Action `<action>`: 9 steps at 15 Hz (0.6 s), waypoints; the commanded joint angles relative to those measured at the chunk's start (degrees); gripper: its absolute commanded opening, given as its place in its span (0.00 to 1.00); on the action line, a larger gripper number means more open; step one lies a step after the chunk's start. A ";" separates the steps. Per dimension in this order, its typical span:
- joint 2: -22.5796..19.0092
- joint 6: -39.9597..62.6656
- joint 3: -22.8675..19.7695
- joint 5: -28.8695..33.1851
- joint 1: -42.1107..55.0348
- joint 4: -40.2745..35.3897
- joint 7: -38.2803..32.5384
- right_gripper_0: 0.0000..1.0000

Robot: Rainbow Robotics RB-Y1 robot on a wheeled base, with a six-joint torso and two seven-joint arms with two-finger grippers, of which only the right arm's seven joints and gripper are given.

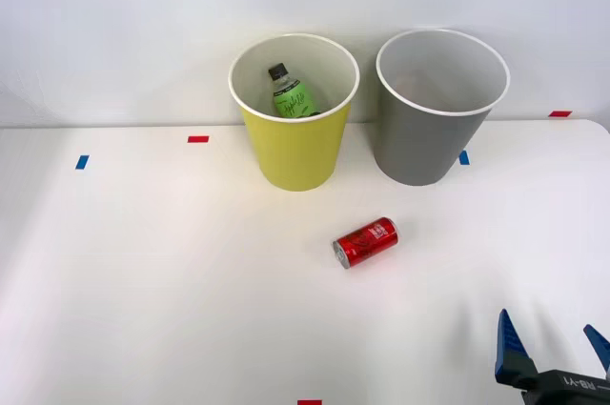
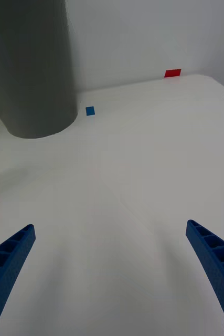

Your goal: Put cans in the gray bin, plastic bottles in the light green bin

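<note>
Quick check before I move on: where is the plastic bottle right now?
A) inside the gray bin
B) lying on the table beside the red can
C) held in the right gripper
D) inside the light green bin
D: the front view shows the plastic bottle standing inside the light green bin, black cap up.

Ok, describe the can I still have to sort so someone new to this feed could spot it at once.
On the white table, two tall bins stand at the back: a yellow-green bin and a gray bin. In front of the gap between them lies the can, on its side. It is small and red with white lettering and silver ends, and is the only loose item on the tabletop; the bottle sits inside the yellow-green bin.
</note>
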 commanded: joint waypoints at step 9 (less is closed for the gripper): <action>-23.90 51.96 10.45 12.78 -12.47 -16.09 -33.54 1.00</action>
